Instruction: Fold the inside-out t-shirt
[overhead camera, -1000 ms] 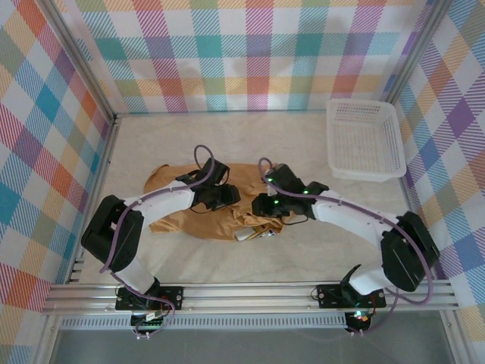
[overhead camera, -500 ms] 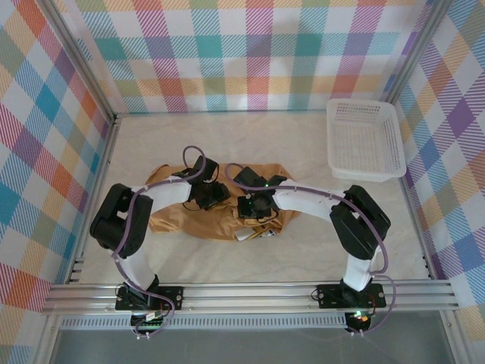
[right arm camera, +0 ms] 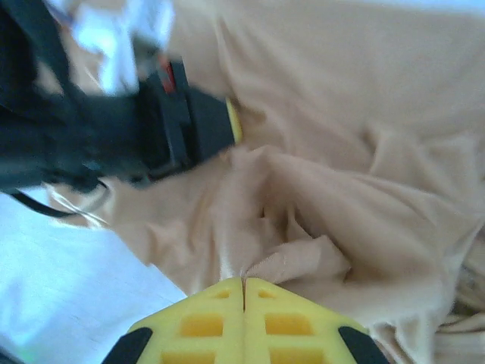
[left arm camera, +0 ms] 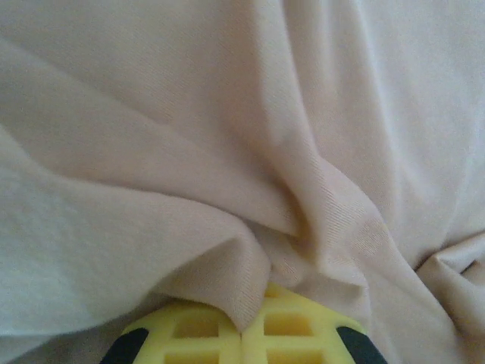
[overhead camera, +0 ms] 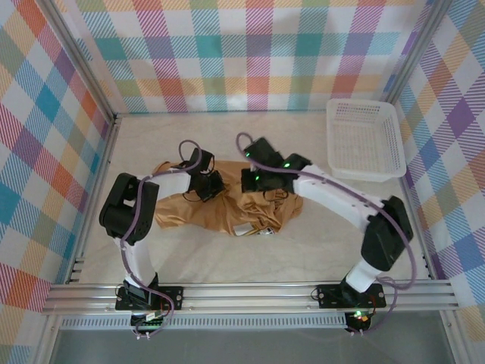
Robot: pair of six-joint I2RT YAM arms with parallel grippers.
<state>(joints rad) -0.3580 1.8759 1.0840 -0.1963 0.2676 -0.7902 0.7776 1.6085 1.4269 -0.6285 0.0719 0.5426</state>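
The inside-out t-shirt (overhead camera: pixel 227 208) lies crumpled in the middle of the table, tan, with a small white label (overhead camera: pixel 244 230) at its near edge. My left gripper (overhead camera: pixel 206 184) sits on the shirt's upper left part. In the left wrist view its yellow fingers (left arm camera: pixel 189 334) are shut, with a fold of tan cloth (left arm camera: pixel 227 227) pinched at the left gripper's tip (left arm camera: pixel 242 322). My right gripper (overhead camera: pixel 258 182) sits just to the right of it. The right gripper (right arm camera: pixel 243 282) is shut and empty, well above the fabric (right arm camera: pixel 303 258). The left gripper's dark body (right arm camera: pixel 174 129) shows close behind.
A white mesh basket (overhead camera: pixel 364 140) stands at the back right of the table. Checked walls close in the back and both sides. Both arms arch over the near half of the table, and pale bare tabletop (overhead camera: pixel 227 136) lies beyond the shirt.
Both grippers have moved toward the back of the table and shut, only the left one on the fabric. The shirt has shifted and bunched up under them, its right part drawn back.
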